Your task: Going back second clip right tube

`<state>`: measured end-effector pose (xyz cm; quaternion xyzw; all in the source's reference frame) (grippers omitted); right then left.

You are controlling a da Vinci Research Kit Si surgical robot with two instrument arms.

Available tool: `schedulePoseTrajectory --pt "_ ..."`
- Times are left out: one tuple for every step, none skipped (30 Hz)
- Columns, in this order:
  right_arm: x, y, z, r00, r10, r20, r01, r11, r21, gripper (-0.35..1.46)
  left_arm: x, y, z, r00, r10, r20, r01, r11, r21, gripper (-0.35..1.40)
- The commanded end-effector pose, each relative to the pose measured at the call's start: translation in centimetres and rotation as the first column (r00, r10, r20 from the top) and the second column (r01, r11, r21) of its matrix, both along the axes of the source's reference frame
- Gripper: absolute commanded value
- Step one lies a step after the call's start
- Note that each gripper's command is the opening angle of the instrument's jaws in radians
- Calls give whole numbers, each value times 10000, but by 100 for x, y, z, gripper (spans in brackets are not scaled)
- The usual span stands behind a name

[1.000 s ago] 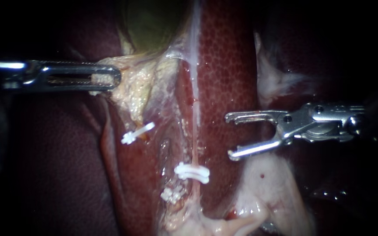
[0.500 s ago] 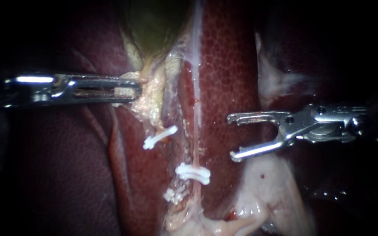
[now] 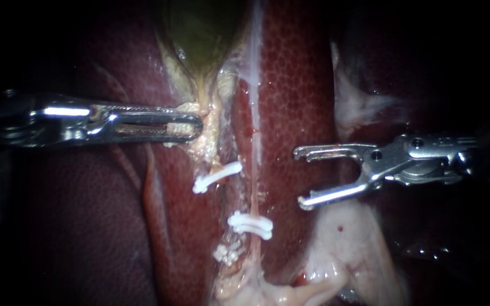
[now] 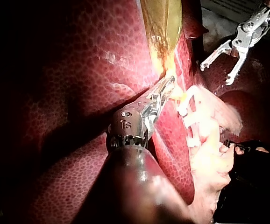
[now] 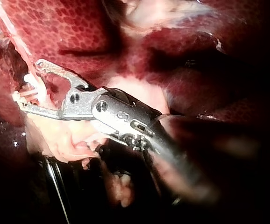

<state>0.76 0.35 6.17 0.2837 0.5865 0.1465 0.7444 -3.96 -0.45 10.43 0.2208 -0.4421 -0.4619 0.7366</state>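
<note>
Now the left instrument (image 3: 185, 126), clamped on pale tissue (image 3: 206, 144), has slid toward the right tube (image 3: 254, 170), dragging the upper clip (image 3: 216, 177) along. The right instrument (image 3: 298, 176) has hardly budged, jaws gaping and empty, just beside the tube's lower clips (image 3: 249, 222); its retreat looks barely begun.

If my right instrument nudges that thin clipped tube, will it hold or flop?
Likely floppy: the tube is a thin strand lying on the liver. Probably slippery, since wet glints show nearby. Possibly fragile: it is narrower than its clips.
</note>
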Motion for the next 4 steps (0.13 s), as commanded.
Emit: schedulePoseTrajectory --pt "0 0 0 10000 0 2 0 10000 3 60 0 0 0 10000 -2 -4 2 10000 0 -27" --pt "0 0 0 10000 18 -21 -18 10000 7 60 0 0 0 10000 -3 -4 3 10000 0 -27" --pt "0 0 0 10000 18 -21 -18 10000 7 60 0 0 0 10000 -3 -4 3 10000 0 -27" --pt "0 0 0 10000 18 -21 -18 10000 7 60 0 0 0 10000 -2 -3 2 10000 1 -27"
